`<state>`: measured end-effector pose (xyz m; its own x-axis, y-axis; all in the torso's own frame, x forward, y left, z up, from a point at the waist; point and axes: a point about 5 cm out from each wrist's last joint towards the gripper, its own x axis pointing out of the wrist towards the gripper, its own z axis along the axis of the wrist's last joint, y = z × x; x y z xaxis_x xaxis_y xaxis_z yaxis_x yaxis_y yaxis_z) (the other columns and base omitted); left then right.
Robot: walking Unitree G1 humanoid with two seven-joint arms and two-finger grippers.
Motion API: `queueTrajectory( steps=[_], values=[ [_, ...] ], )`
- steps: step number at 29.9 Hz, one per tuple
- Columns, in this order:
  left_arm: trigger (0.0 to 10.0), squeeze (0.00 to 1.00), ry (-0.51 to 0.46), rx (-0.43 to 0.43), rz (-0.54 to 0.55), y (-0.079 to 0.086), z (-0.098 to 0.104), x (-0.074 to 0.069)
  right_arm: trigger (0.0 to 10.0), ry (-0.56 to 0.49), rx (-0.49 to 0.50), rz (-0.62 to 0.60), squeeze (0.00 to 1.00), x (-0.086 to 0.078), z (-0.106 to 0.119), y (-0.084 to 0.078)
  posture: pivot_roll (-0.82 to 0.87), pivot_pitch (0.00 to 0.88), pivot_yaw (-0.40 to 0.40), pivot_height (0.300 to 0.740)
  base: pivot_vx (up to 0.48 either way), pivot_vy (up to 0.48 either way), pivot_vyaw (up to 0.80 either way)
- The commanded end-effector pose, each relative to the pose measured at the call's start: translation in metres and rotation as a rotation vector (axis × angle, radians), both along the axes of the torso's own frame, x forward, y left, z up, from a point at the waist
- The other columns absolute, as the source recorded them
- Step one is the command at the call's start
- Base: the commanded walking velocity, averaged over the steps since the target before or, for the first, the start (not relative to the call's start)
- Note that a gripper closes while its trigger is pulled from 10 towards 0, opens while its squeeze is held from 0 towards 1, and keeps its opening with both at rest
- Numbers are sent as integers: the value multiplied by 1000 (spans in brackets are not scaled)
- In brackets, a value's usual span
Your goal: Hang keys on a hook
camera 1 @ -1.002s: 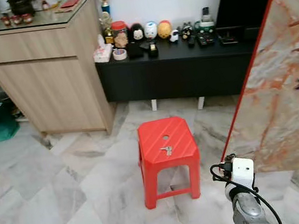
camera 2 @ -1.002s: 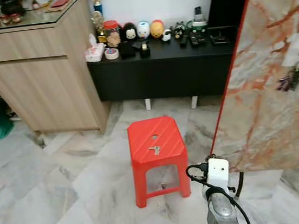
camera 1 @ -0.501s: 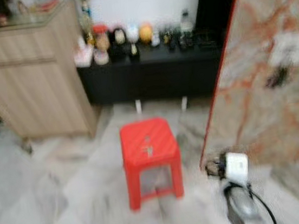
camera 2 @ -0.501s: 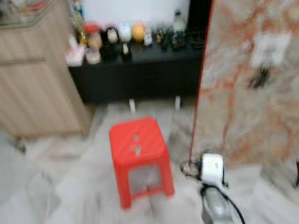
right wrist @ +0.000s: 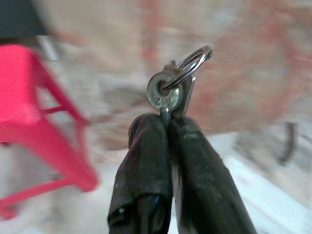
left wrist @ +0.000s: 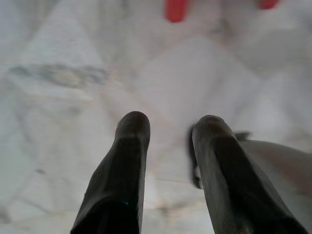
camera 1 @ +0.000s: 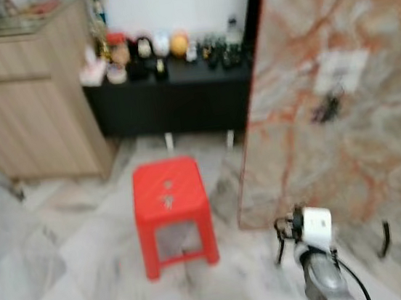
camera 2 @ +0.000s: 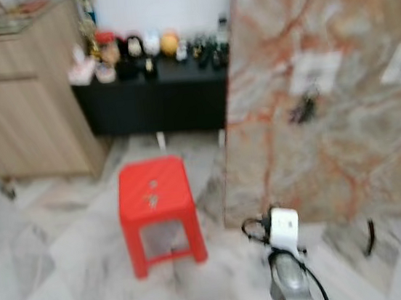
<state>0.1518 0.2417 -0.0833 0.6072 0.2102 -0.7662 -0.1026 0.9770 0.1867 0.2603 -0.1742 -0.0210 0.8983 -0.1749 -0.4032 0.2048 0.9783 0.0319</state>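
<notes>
Centre of the right wrist view: the right gripper (right wrist: 168,124) pinches the keys (right wrist: 171,87), light, stiff, slippery metal (ring free above for hooking). The left gripper (left wrist: 168,127) hangs apart.

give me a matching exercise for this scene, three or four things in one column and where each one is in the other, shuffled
Things:
1. keys on a ring
2. red stool
3. marble board
4. left gripper

Places or states:
A. on the floor before the black cabinet, a small metal thing on its seat
B. clamped between the right gripper's fingers
C. open, over bare marble floor
D. upright to the robot's right, a dark bunch hanging on it

Pairs: 1-B, 2-A, 3-D, 4-C
</notes>
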Motion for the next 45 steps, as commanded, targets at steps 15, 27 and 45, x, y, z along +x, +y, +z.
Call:
queueTrajectory(
  steps=[15, 27, 45],
  values=[
    [10000, 0, 49, -2, -5, 5, -4, -14, 10000, -12, 14, -13, 0, 6, 4, -2, 69, 0, -37, 740, 0, 0, -675],
    [10000, 0, 43, 8, -15, 4, -4, -15, 10000, -12, 19, -4, 0, 6, 4, 1, 76, 0, -34, 740, 0, -203, -800],
    [10000, 0, 29, -11, -14, 2, -4, -14, 10000, -57, 39, 18, 0, 8, 8, 6, 77, 0, -35, 740, 0, 0, -434]
  ],
)
